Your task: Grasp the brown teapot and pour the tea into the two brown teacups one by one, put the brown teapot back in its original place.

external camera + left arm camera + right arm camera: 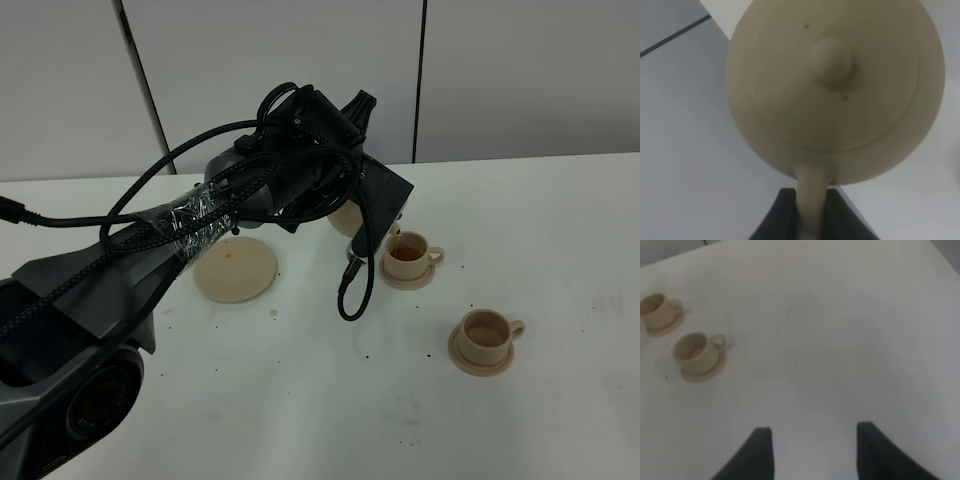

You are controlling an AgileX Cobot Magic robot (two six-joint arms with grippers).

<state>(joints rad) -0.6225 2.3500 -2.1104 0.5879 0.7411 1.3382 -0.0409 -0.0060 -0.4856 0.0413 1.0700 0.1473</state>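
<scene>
The left arm, wrapped with black cables, reaches from the near left corner across the white table toward the middle. On the near right of the table, the near cup sits on its small saucer with its handle pointing right. Small dark specks lie scattered on the tabletop around it.

Further back and to the left, the wide saucer lies flat and bare, just beside the arm. To its right, the far cup stands on its own saucer and holds brown tea.

Above and just left of the far cup, the left gripper is clenched on the loop handle of the teapot. The teapot is held in the air, off the wide saucer, tipped toward the far cup. The left wrist view shows its lid and round knob, with the handle pinched between the dark fingers.

The right gripper hangs over bare table well apart from both cups, jaws spread with nothing between them.

Behind the table stands a grey panelled wall.
</scene>
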